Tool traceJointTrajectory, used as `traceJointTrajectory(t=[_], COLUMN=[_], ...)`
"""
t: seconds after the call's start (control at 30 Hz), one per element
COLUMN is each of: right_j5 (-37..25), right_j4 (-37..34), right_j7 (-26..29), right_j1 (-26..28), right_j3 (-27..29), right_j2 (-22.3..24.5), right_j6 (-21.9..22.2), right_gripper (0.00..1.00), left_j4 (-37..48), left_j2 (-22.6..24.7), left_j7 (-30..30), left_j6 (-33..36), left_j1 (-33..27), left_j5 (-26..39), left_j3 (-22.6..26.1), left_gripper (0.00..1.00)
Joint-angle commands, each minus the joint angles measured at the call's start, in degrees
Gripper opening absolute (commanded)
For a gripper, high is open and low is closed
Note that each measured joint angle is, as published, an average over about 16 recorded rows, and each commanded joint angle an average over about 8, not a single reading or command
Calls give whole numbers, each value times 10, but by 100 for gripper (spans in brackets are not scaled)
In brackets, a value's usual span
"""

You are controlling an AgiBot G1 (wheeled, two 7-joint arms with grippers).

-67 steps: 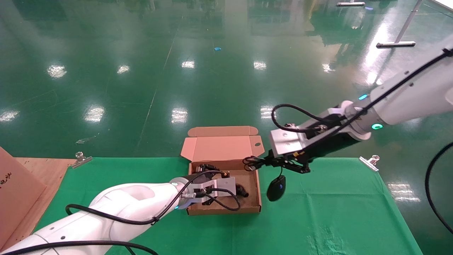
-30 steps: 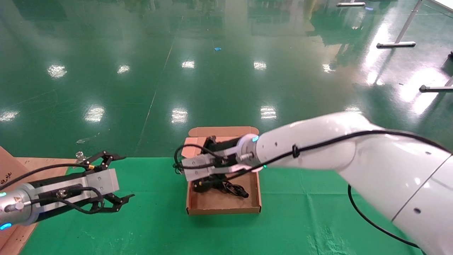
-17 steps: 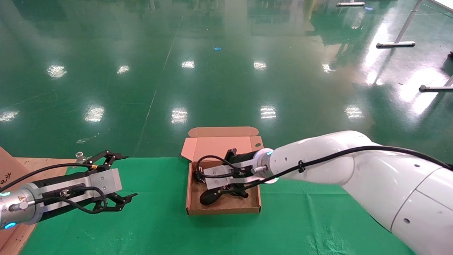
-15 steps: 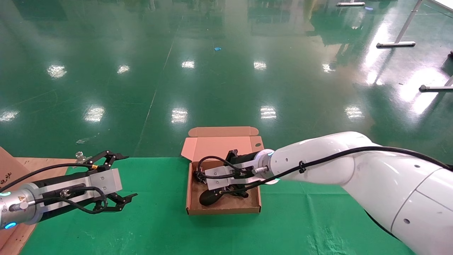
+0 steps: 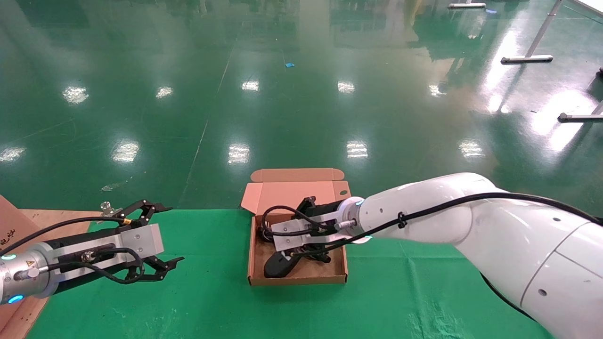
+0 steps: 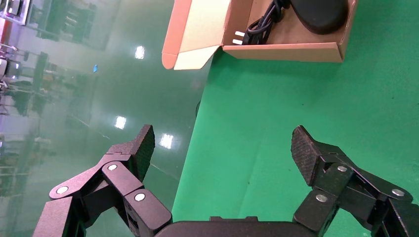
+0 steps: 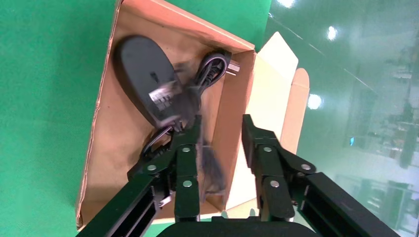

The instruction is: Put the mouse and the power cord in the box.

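The brown cardboard box [image 5: 297, 278] stands open at the table's middle, its lid leaning back. The black mouse [image 5: 277, 266] lies on the box floor near the front left corner. Behind it, the looped power cord [image 5: 264, 233] rests at the back left, its plug [image 7: 231, 66] showing metal prongs. My right gripper [image 5: 288, 245] hovers just over the box, open, with nothing between its fingers [image 7: 187, 148]; the mouse's thin wire is a blur beside one of them. My left gripper [image 5: 173, 233] hangs open over the cloth, left of the box.
Green cloth [image 5: 424, 282] covers the table, clamped by metal clips [image 5: 107, 209] at the back edge. A wooden board and a brown carton [image 5: 19, 254] sit at the far left. My right forearm [image 5: 424, 216] reaches across the table's right half.
My left arm pulled out of the box to the left. My right arm carried the hanging mouse over the box and lowered it in; the mouse has just settled onto the floor.
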Motion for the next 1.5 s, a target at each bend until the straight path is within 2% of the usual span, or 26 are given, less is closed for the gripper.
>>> traceJointTrajectory(t=[0.03,0.23,1.5], right_j5=[-2,25,338], right_j4=[1,16,222], right_j7=[0,6,76], right_j1=[2,-19,-252], right_j3=[-1,36,454], right_j2=[0,21,298], right_j6=[1,-26,-328], right_gripper=[100,100,100], left_j4=[0,1,11], left_j2=[0,3,28], left_j7=[0,-5,-52], left_j6=[-1,38,393], left_j1=[0,10,104], left_j5=[1,-27,-286], left_j3=[1,-30,-312], left_gripper=[100,100,100])
